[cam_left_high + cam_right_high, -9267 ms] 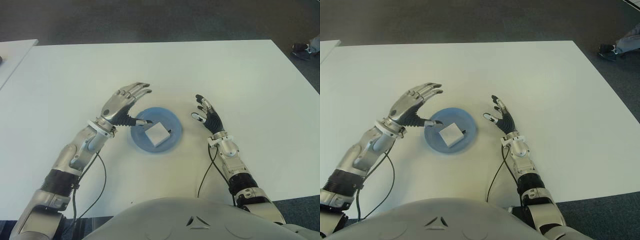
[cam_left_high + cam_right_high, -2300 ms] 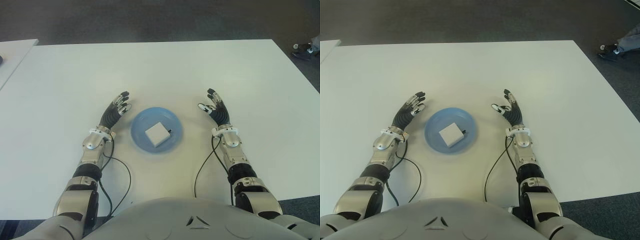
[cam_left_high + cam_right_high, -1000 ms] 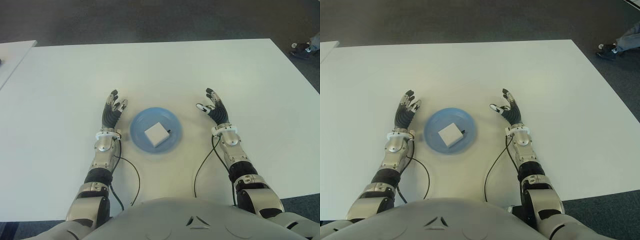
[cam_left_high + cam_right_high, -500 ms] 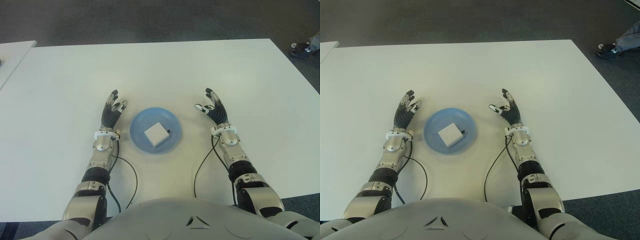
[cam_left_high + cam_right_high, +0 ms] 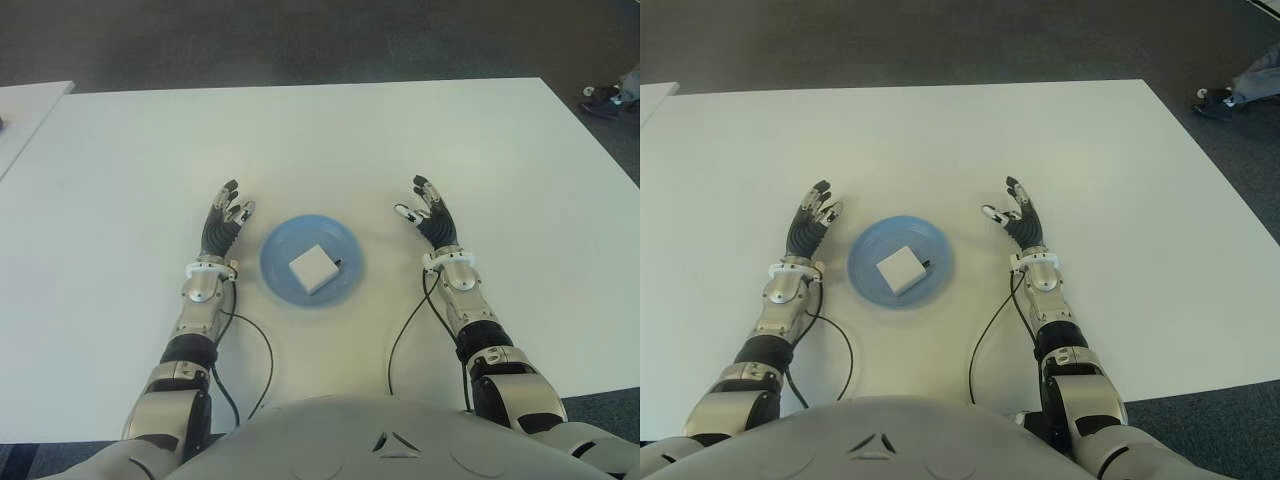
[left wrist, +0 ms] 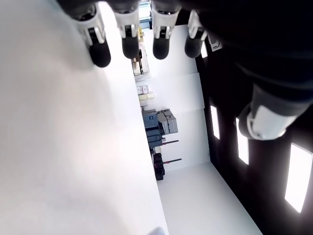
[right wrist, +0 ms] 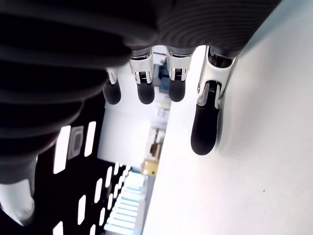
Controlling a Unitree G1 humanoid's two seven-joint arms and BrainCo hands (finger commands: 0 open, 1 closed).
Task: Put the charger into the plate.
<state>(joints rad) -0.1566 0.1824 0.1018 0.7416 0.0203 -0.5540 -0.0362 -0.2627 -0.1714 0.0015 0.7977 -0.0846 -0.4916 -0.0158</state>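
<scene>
Left eye view: a white charger [image 5: 312, 269] lies inside a round blue plate [image 5: 280, 255] on the white counter [image 5: 320, 140], near the robot's body and about midway between its two arms; the charger is a small square block, turned a little so that a corner points toward the near edge, and a short dark bit shows at its right side, too small to tell more. The left hand [image 5: 222, 225] shows just left of the plate, apart from it, palm side turned toward the plate, its fingers straight and spread a little, holding nothing; the right hand [image 5: 431, 215] shows to the right of the plate, somewhat farther from it, fingers likewise stretched out and loose, the thumb set off toward the plate, holding nothing. Whether either hand touches the counter cannot be told from the eye views. Black cables [image 5: 246, 350] run from each wrist back over the counter toward the robot's body.

The left wrist view shows four dark fingertips [image 6: 101, 55] extended side by side above the white surface, with nothing between them; the right wrist view shows the same of the right hand's fingertips [image 7: 204, 133], one of them close to the counter. At the far right beyond the counter, a shoe [image 5: 1212, 100] stands on the dark floor [image 5: 300, 40].
</scene>
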